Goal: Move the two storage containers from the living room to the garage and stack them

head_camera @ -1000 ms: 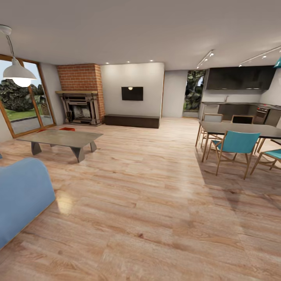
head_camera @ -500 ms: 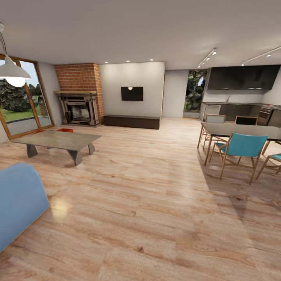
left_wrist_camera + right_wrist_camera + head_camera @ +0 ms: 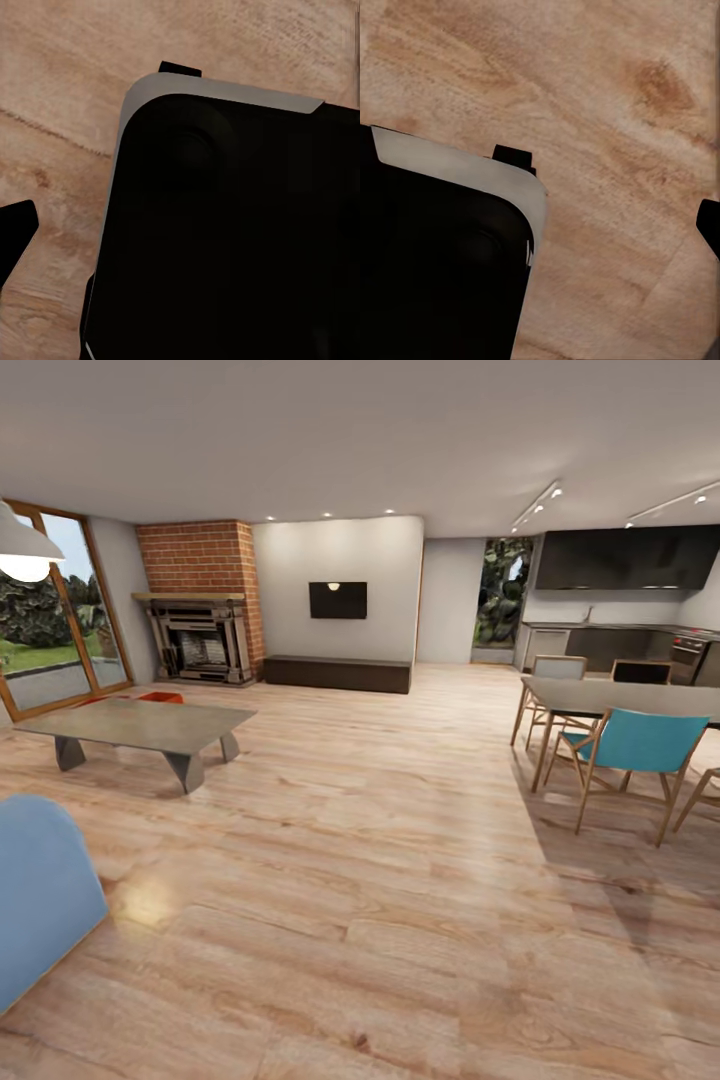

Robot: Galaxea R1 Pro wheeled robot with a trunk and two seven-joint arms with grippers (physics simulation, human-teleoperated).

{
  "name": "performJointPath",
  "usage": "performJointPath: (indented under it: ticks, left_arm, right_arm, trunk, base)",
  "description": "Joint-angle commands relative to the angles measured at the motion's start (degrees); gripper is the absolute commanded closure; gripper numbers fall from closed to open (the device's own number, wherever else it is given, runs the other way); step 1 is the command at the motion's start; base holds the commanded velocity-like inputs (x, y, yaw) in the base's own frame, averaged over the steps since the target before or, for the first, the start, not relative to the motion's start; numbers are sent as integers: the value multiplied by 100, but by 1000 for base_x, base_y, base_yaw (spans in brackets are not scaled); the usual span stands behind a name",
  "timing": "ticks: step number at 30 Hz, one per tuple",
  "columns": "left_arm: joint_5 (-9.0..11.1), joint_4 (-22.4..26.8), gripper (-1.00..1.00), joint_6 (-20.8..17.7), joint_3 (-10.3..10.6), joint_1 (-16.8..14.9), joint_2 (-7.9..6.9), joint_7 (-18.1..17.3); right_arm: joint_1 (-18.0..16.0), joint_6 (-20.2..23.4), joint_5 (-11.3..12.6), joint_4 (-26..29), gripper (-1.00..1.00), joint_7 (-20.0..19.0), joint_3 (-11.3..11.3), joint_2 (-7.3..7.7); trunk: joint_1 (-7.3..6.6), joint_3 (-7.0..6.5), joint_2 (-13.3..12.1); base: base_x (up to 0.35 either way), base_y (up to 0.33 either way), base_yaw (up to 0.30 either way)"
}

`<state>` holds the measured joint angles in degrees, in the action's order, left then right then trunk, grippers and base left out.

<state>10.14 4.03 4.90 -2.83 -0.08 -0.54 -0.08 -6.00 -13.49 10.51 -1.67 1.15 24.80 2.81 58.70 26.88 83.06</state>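
Beyond the coffee table (image 3: 140,725), far ahead of both grippers, a red-orange storage container (image 3: 160,698) waits on the wood floor (image 3: 400,880); I cannot tell either gripper's opening

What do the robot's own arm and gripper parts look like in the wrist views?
In each wrist view a large matte black housing with a rounded corner and a pale grey edge band sits over the wood plank floor. Small black finger tips poke in at the frame edges. No cables or markings show.
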Motion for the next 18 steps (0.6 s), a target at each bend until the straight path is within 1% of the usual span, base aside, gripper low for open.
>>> performJointPath:
  ticks: [1,7,13,18]
  left_arm:
    - [15,2,-100,11,-25,-1,1,-1]
    - [22,2,-100,11,-27,-1,1,-1]
    - [23,2,-100,11,-28,-1,1,-1]
    - [23,2,-100,11,-28,-1,2,-1]
  right_arm:
    - [-6,-36,54,-18,-100,5,48,-10]
    - [-6,-39,56,-18,-100,7,43,-24]
    - [-6,-34,56,-18,-100,2,42,-15]
    - [-6,-32,56,-17,-100,-14,42,-9]
  trunk:
    - [3,5,2]
    - [3,5,2]
    - [3,5,2]
    - [3,5,2]
  base:
    - [324,0,0]
    - [324,0,19]
    - [324,0,163]
    - [324,0,50]
